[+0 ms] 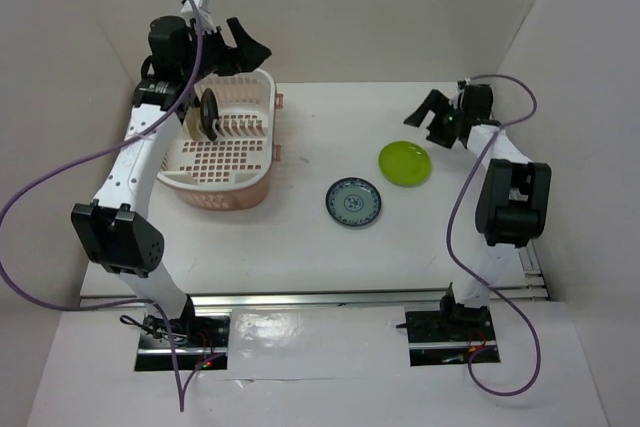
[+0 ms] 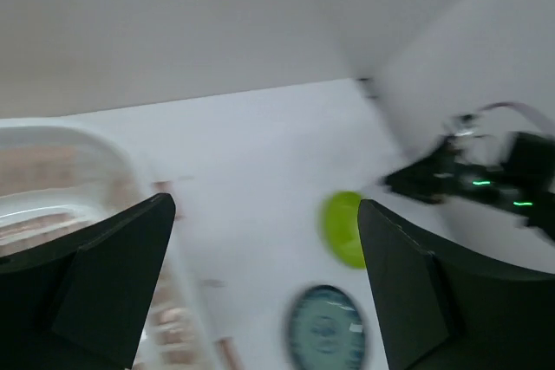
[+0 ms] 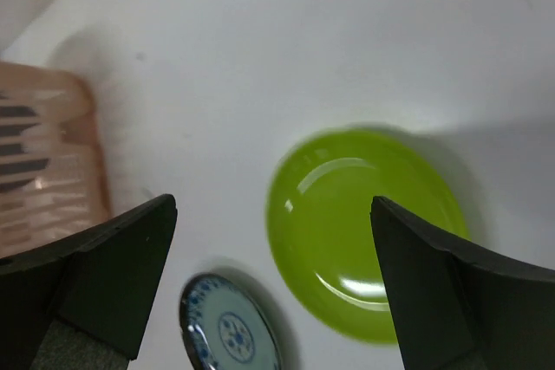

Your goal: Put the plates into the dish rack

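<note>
The white dish rack [image 1: 243,169] stands at the left on its salmon base. A black plate [image 1: 210,114] stands on edge between the rack's prongs, with a cream one [image 1: 191,121] just left of it. My left gripper [image 1: 250,45] hangs open and empty above the rack's far rim. The lime green plate [image 1: 405,163] and the blue-white patterned plate [image 1: 353,201] lie flat on the table. My right gripper [image 1: 430,119] is open just behind the green plate. In the right wrist view the green plate [image 3: 364,231] lies below the spread fingers, apart from them, with the patterned plate [image 3: 227,331] beside it.
White walls close in the table on three sides. The left wrist view is blurred. It shows the rack's rim [image 2: 52,140], the green plate [image 2: 342,227], the patterned plate [image 2: 328,331] and the right arm [image 2: 486,181] near the corner. The rack's salmon base [image 3: 48,162] shows at the left of the right wrist view.
</note>
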Action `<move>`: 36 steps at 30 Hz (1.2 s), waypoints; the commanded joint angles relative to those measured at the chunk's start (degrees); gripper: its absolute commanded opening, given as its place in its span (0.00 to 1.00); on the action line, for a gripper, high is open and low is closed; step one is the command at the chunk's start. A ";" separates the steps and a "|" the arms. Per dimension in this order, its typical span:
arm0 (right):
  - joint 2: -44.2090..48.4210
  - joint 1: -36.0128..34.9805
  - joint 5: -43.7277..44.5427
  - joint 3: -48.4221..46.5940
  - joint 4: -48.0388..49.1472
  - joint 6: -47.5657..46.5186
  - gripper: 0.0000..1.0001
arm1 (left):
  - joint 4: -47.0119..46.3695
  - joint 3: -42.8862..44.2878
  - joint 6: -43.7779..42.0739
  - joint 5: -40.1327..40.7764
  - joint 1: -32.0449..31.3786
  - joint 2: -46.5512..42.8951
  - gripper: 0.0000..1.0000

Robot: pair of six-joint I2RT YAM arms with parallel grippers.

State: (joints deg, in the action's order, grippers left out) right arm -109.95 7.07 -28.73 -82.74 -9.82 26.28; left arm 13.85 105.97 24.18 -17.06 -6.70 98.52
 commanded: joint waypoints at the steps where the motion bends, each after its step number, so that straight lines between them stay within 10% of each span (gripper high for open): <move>1: 12.80 -1.80 10.25 9.33 -0.38 -2.72 1.00 | -11.02 -5.07 19.03 -27.20 -2.77 0.01 1.00; 11: 17.94 3.48 13.70 25.61 3.24 -0.72 1.00 | -34.14 -13.50 36.97 -38.22 -5.78 3.78 1.00; 24: 9.06 4.00 6.93 29.48 18.53 5.62 0.93 | -32.31 -14.04 35.32 -38.22 -5.78 3.26 1.00; 36: 4.57 4.53 8.87 29.03 19.05 6.15 0.55 | -30.99 -14.57 34.17 -38.22 -5.78 2.73 1.00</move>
State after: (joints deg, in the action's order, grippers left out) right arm -104.40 11.29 -21.23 -53.30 6.92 32.32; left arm -15.00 90.74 58.81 -53.89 -12.53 103.63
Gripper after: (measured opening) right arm 0.554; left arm 1.001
